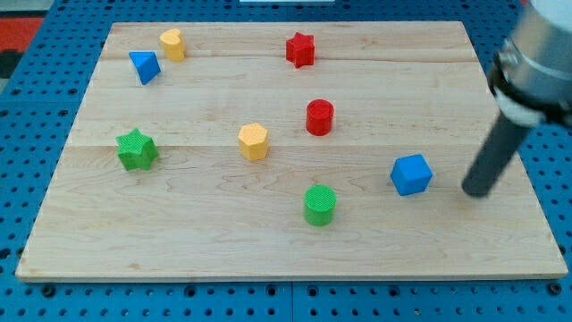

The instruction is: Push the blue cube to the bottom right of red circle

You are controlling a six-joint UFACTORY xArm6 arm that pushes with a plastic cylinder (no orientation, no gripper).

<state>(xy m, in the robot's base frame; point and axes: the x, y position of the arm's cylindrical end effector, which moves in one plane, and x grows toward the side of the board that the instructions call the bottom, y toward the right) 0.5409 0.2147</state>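
- Pale wooden bench lies over a blue pegboard, with a strip of red showing at the view's top left corner.
- My tool is a bare dark rod with no jaws to open or close; it grips nothing. My tip rests on the wood near the view's right edge, just to the right of the blue cube with a small gap between them, not touching.
- That blue cube sits toward the view's lower right, below and to the right of the red circle, well apart from it.
- A green circle stands lower left of the cube, almost straight below the red circle.
- A yellow hexagonal block lies left of the red circle; a green star sits further left.
- Along the view's top: a blue triangular block, a yellow block just beside it, and a red star.
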